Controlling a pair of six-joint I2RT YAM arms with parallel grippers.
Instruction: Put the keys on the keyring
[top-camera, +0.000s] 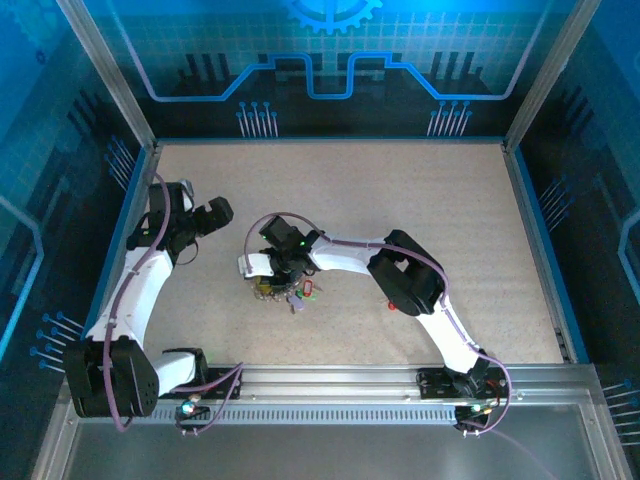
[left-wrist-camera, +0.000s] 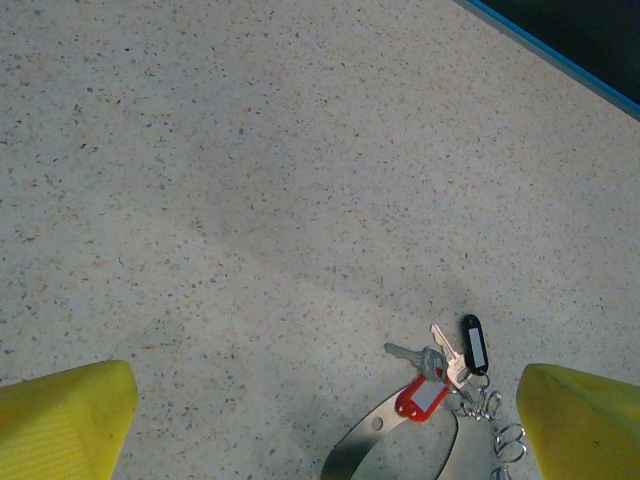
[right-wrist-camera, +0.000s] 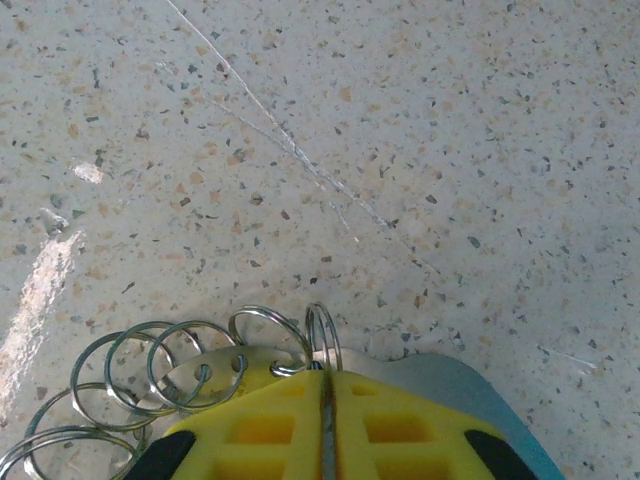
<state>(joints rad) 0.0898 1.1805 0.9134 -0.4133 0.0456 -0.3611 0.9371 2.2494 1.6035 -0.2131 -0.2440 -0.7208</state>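
Note:
The keys (left-wrist-camera: 436, 360) lie in a bunch on the table: two silvery keys, a red tag (left-wrist-camera: 421, 398) and a black tag (left-wrist-camera: 475, 344), joined by small silver rings (left-wrist-camera: 492, 408). The keyring (left-wrist-camera: 385, 432), a thin grey metal band with holes, curves beside them. My right gripper (right-wrist-camera: 325, 375) is slightly open, with one small split ring (right-wrist-camera: 322, 338) standing upright between its yellow pads; the band (right-wrist-camera: 490, 395) runs under them. Several more rings (right-wrist-camera: 130, 365) hang through the band's holes. From above, the right gripper (top-camera: 281, 278) sits over the bunch (top-camera: 300, 293). My left gripper (top-camera: 216, 212) is open, apart to the left.
The speckled table (top-camera: 420, 200) stretches wide behind and to the right of the bunch. Blue-edged walls (top-camera: 134, 210) fence the table on three sides. The right arm's elbow (top-camera: 405, 275) lies just right of the keys.

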